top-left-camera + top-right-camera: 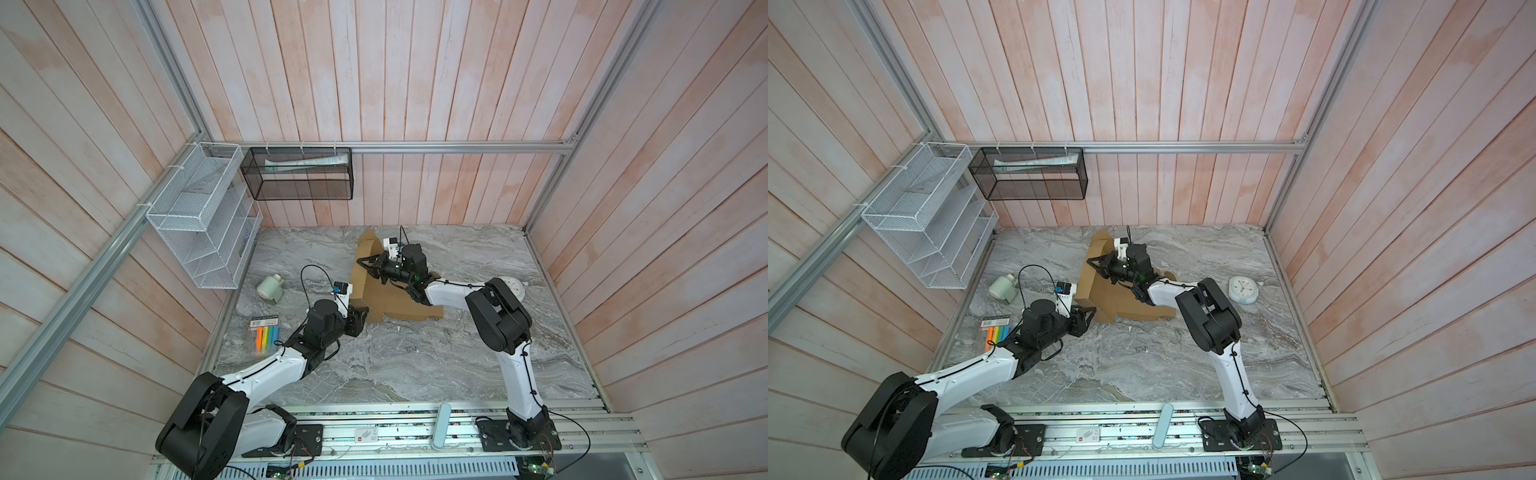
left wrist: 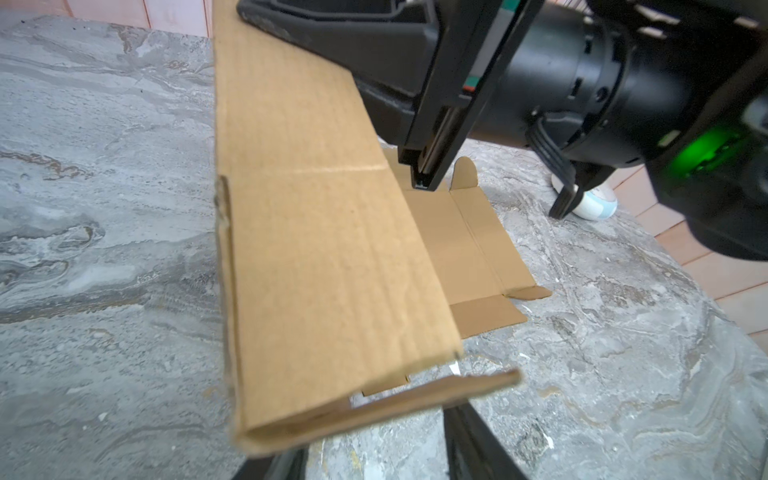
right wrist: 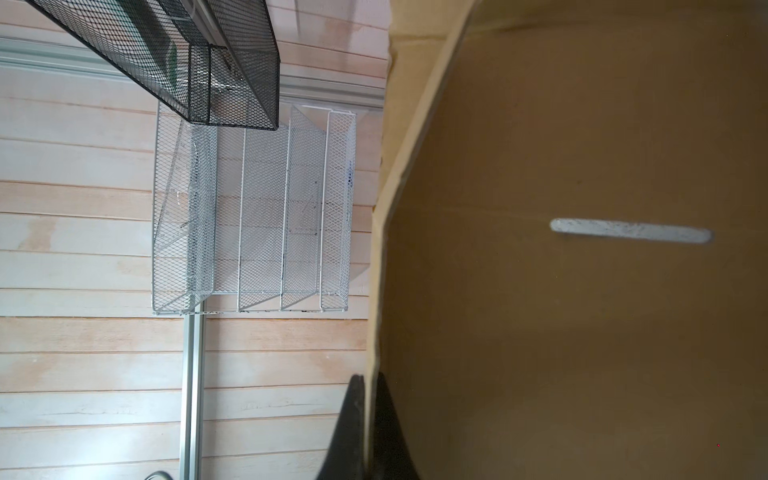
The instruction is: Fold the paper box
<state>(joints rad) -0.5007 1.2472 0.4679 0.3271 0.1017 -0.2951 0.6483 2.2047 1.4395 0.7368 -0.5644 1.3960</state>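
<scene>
The paper box (image 1: 392, 308) lies toward the back of the marble table (image 1: 415, 365), 1 long panel raised upright. The right gripper (image 1: 360, 261) pinches that panel's top edge (fingers tight on the cardboard). The left gripper (image 1: 365, 316) sits at the near folded corner, fingers partly spread, gripping nothing

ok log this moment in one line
paper box: partly folded, one panel raised | right claw: shut on raised panel | left claw: open at near end
</scene>
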